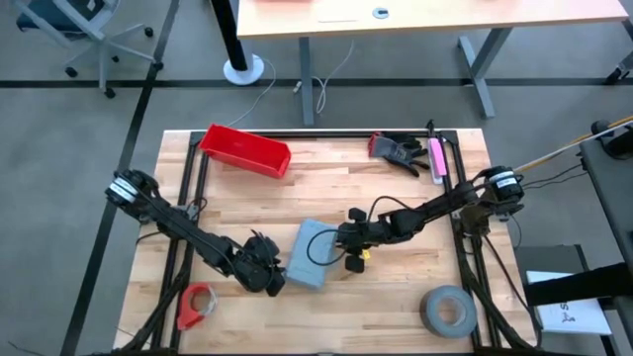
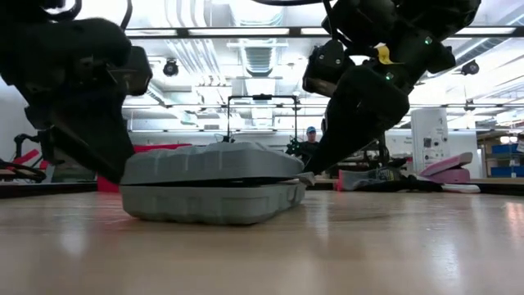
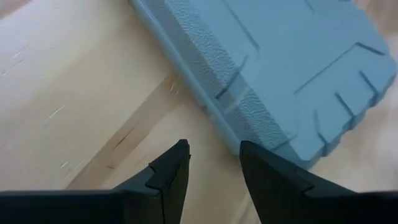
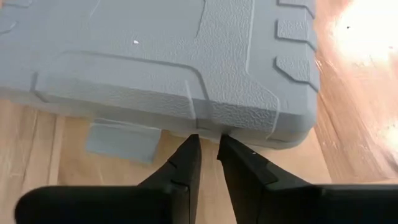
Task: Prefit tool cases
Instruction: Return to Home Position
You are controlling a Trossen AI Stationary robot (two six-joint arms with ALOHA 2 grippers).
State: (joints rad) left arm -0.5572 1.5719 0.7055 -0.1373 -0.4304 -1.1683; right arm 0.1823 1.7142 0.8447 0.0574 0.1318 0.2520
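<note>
Tool case (image 1: 310, 255) of flat grey-blue plastic lies slightly ajar between left gripper (image 1: 275, 277), just left, and right gripper (image 1: 342, 240), just right, both parted, empty.

Red bin (image 1: 245, 150), grey tape roll (image 1: 447, 310)

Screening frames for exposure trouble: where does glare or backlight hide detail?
Low view: ceiling lights backlight the left arm and right arm into black silhouettes, while the tool case is readable; right wrist view: glare whitens the table beside the case; high view: evenly lit.
</note>
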